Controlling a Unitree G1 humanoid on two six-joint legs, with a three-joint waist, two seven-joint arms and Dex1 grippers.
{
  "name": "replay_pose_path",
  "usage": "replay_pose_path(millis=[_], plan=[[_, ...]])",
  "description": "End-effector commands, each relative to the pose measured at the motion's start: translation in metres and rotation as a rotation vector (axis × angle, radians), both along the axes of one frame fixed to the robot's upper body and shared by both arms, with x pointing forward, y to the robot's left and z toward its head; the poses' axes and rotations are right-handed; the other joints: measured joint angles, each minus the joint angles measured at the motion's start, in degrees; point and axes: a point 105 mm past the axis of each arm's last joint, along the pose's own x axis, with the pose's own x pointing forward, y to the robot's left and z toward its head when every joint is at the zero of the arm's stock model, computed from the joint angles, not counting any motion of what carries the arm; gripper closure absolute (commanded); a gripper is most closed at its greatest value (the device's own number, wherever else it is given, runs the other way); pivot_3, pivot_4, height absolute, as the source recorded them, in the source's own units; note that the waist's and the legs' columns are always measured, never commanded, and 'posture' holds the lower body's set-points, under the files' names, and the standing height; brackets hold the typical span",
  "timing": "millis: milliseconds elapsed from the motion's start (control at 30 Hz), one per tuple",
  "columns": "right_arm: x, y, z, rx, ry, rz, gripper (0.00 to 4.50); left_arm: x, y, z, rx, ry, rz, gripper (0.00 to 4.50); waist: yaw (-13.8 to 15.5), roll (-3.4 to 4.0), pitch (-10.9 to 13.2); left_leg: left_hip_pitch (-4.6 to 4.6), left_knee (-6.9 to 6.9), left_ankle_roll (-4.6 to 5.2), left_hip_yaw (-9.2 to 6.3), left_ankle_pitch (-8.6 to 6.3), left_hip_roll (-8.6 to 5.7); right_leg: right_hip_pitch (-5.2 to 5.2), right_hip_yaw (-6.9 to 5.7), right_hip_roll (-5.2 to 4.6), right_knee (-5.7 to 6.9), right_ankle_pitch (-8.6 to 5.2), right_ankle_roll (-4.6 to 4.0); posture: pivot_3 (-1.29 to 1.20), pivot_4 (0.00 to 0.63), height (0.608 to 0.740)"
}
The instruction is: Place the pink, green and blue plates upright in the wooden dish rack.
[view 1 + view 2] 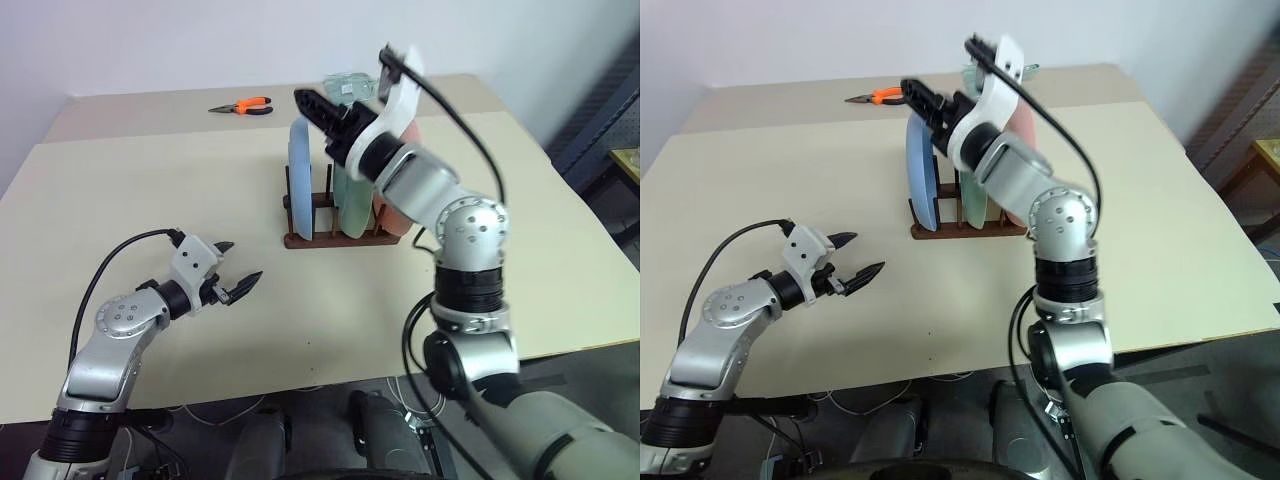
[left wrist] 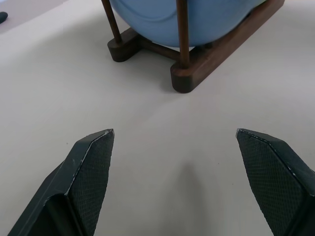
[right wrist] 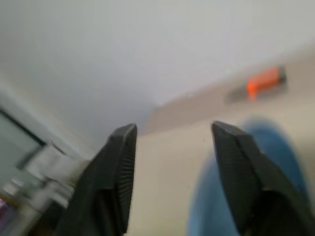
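Standing upright in the small dark wooden dish rack (image 1: 335,236) mid-table: round light blue plate (image 1: 297,170), pale mint green plate (image 1: 350,205), salmon pink plate (image 1: 392,215). Task looks essentially done. Right gripper (image 3: 172,129) above rack, parted, empty. Left gripper (image 1: 235,268) spread wide, empty, near rack.

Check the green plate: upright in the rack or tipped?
Upright: the green plate stands on edge between the rack's pegs, beside the blue plate.
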Motion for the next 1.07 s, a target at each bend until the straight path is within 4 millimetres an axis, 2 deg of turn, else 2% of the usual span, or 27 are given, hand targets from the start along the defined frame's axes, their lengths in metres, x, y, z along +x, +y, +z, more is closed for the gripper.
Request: replay_pose_path(millis=[33,67,133,200,267,333,433,467,567,633,833,967,1067], plan=[[-0.029,-0.002,0.032,-0.088,-0.270,0.060,2.09,-0.002,-0.008,0.008,0.000,-0.036,-0.025,0.42,-0.05,-0.03,-0.02,0.01,0.00,0.00,0.00,0.00,0.00,0.00,0.00,0.00,0.00,0.00,0.00,0.00,0.150,0.740],[-0.036,-0.014,0.039,-0.123,-0.351,0.053,2.09,-0.003,-0.009,0.007,-0.001,-0.034,-0.028,0.42,-0.04,-0.04,-0.02,0.02,0.00,0.00,0.00,0.00,0.00,0.02,0.00,0.00,0.00,0.00,0.01,0.00,0.150,0.740],[-0.051,-0.050,0.051,-0.189,-0.488,0.022,2.09,-0.003,-0.012,0.005,0.003,-0.032,-0.036,0.42,0.46,-0.07,-0.02,-0.01,0.01,0.00,-0.01,0.00,0.00,0.02,0.00,-0.01,-0.03,0.00,0.01,0.00,0.150,0.740],[-0.050,-0.098,0.042,-0.281,-0.491,-0.087,2.09,-0.003,-0.013,0.004,-0.002,-0.031,-0.036,0.42,1.53,-0.16,-0.05,-0.06,0.04,0.00,-0.02,0.00,-0.03,0.11,-0.01,-0.04,-0.16,-0.07,0.08,0.00,0.150,0.740],[-0.045,-0.145,0.016,-0.413,-0.409,-0.196,2.09,-0.002,-0.014,0.003,-0.015,-0.040,-0.029,0.42,2.09,-0.29,-0.10,-0.05,0.08,0.01,-0.01,-0.02,-0.07,0.22,-0.02,-0.11,-0.26,-0.18,0.21,0.00,0.150,0.740],[-0.047,-0.168,0.001,-0.490,-0.370,-0.233,2.09,-0.001,-0.014,0.003,-0.025,-0.048,-0.021,0.42,1.96,-0.27,-0.08,-0.06,0.14,0.03,0.04,-0.03,-0.17,0.29,-0.04,-0.28,-0.31,-0.21,0.25,0.00,0.150,0.740],[-0.054,-0.212,-0.061,-0.567,-0.166,-0.234,2.09,0.008,-0.007,-0.002,-0.071,-0.056,0.055,0.42,1.74,-0.17,-0.04,0.04,0.16,0.05,0.23,-0.04,-0.16,0.31,0.02,-0.34,-0.25,-0.20,0.27,0.00,0.150,0.740],[-0.055,-0.222,-0.089,-0.631,-0.089,-0.239,2.09,0.009,-0.003,-0.007,-0.071,-0.049,0.071,0.42,1.75,-0.15,-0.05,0.13,0.16,0.11,0.21,-0.07,-0.10,0.38,0.00,-0.28,-0.25,-0.21,0.27,0.00,0.150,0.740],[-0.054,-0.234,-0.139,-0.743,0.004,-0.250,2.09,0.010,0.000,-0.015,-0.057,-0.042,0.086,0.42,1.26,-0.07,-0.02,0.19,0.14,0.14,0.24,-0.09,-0.09,0.37,0.02,-0.26,-0.19,-0.21,0.28,0.00,0.150,0.740],[-0.053,-0.235,-0.159,-0.795,0.016,-0.244,2.09,0.009,0.002,-0.016,-0.049,-0.044,0.092,0.42,1.22,-0.05,-0.01,0.20,0.18,0.13,0.35,-0.09,-0.09,0.32,0.05,-0.29,-0.14,-0.20,0.27,0.00,0.150,0.740],[-0.040,-0.246,-0.178,-0.763,0.017,-0.300,2.09,0.009,0.010,-0.014,-0.024,-0.055,0.110,0.42,1.80,-0.09,0.01,0.16,0.24,0.13,0.31,-0.08,-0.13,0.34,0.03,-0.31,-0.16,-0.19,0.27,0.00,0.150,0.740],[-0.040,-0.242,-0.194,-0.815,0.016,-0.273,2.09,0.008,0.011,-0.015,-0.010,-0.057,0.113,0.42,1.87,-0.09,0.01,0.15,0.24,0.12,0.26,-0.08,-0.16,0.36,0.03,-0.33,-0.17,-0.18,0.26,0.00,0.150,0.740],[-0.036,-0.240,-0.194,-0.796,0.012,-0.278,2.09,0.008,0.011,-0.014,-0.013,-0.061,0.122,0.42,1.78,-0.09,0.01,0.18,0.24,0.12,0.26,-0.08,-0.15,0.38,0.02,-0.32,-0.16,-0.18,0.27,0.00,0.150,0.740]])
